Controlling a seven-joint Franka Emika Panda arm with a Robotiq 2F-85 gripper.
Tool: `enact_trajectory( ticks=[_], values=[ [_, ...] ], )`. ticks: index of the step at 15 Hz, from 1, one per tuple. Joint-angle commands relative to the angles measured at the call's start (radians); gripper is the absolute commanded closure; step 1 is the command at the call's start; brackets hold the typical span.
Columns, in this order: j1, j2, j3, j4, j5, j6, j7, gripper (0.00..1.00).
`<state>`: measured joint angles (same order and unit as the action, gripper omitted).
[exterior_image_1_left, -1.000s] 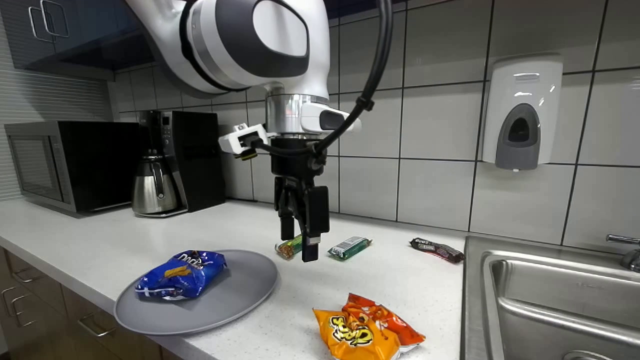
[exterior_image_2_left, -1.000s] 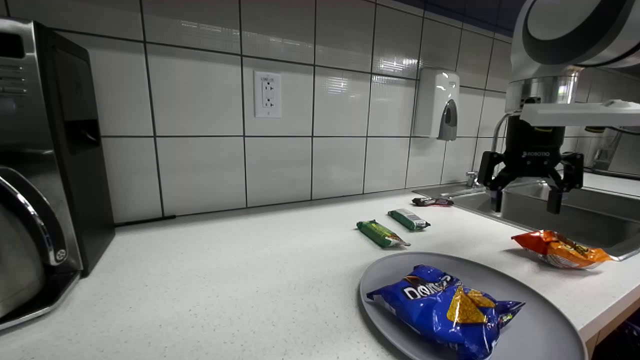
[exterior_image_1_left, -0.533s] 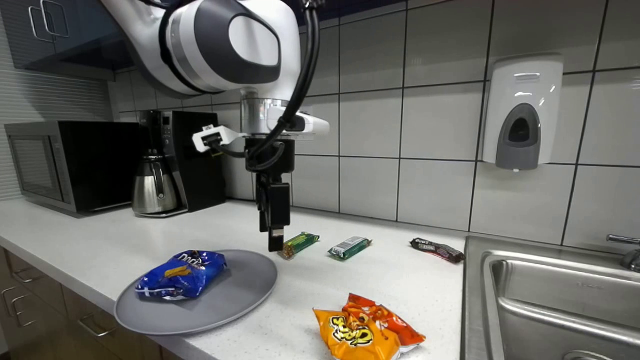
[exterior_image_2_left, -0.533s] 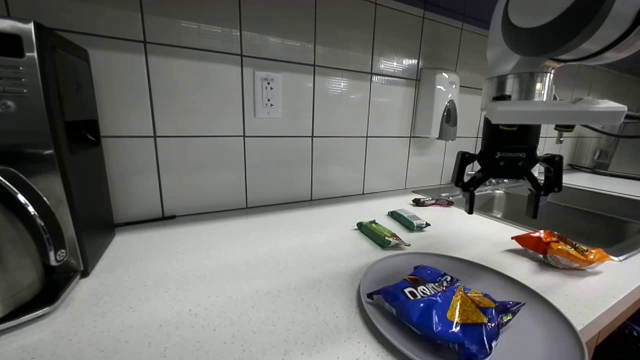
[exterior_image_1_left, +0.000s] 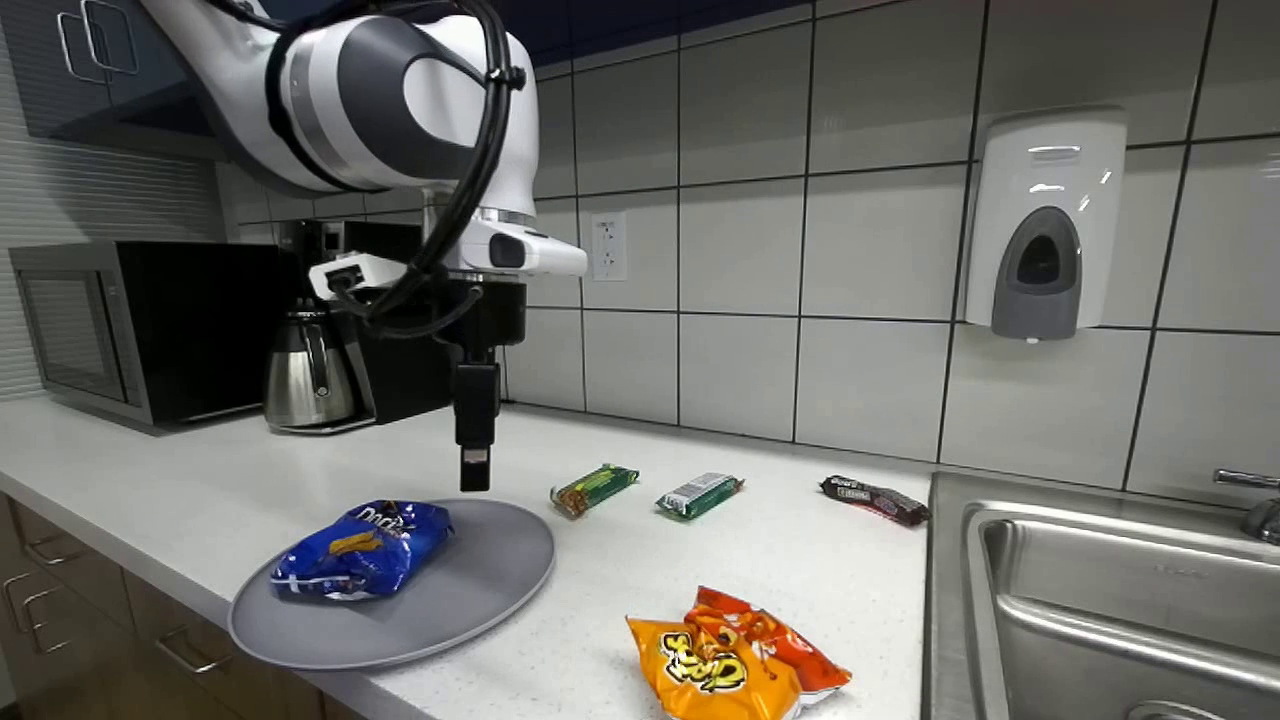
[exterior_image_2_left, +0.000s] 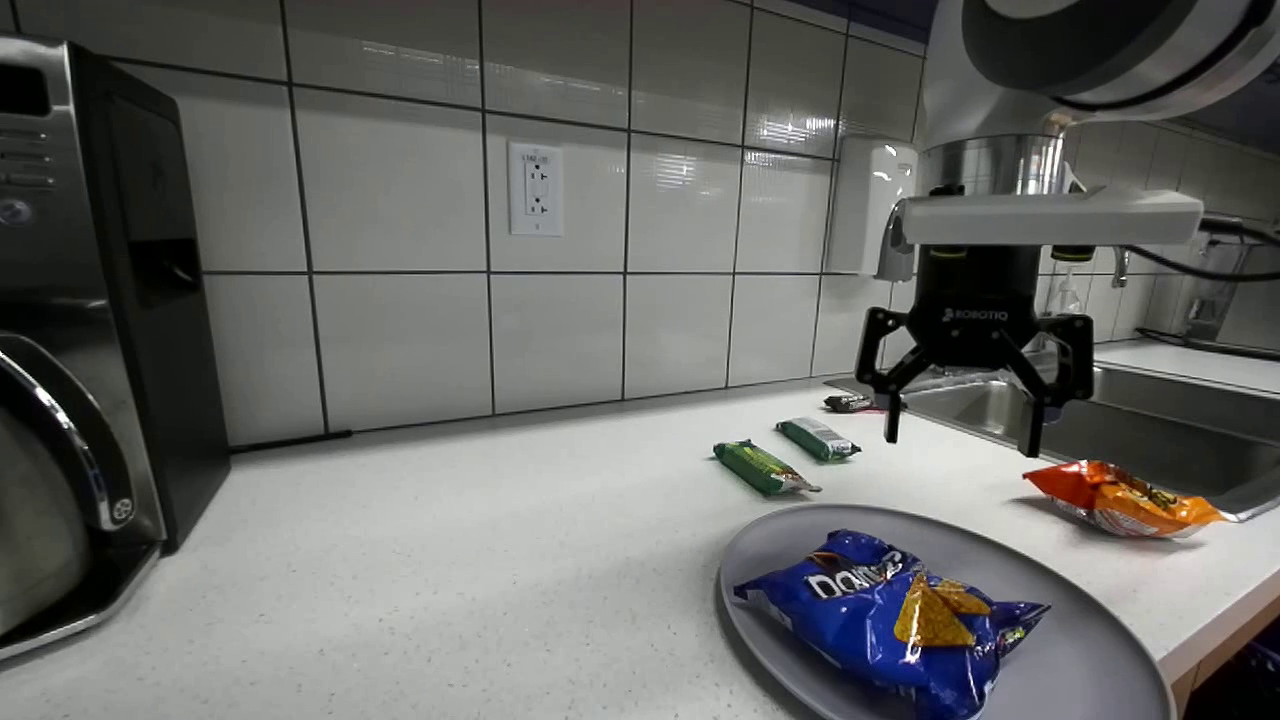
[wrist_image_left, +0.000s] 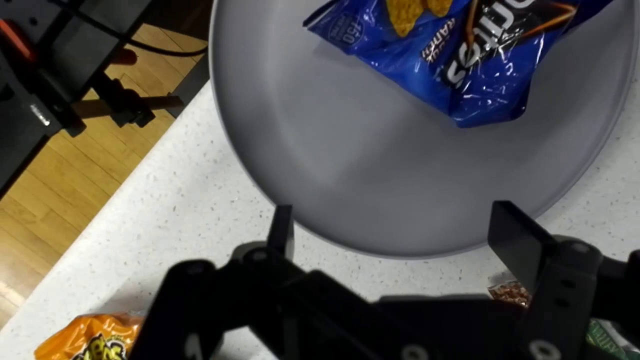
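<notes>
Tool: jaws spread wide, nothing between; hangs above the bench near the rim of the grey plate.
Blue chip bag: on the plate's left side in an exterior view.
Orange bag: near, right of the plate.
Green bars: far, two, apart, right of the plate.
Dark bar: far right, beside the sink.
Progress: blue chip bag already on the plate, ungripped, seemingly finished with; the other four packets lie off it.
</notes>
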<state>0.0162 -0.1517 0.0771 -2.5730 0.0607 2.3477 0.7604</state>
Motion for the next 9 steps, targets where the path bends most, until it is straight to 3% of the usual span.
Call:
enact_trajectory(
  ticks=[1,9],
  values=[
    [0.021,-0.038,0.031,-0.016,0.024,-0.041,0.091,0.0],
    [0.072,-0.039,0.075,-0.039,0.077,-0.019,0.251,0.0]
  ],
)
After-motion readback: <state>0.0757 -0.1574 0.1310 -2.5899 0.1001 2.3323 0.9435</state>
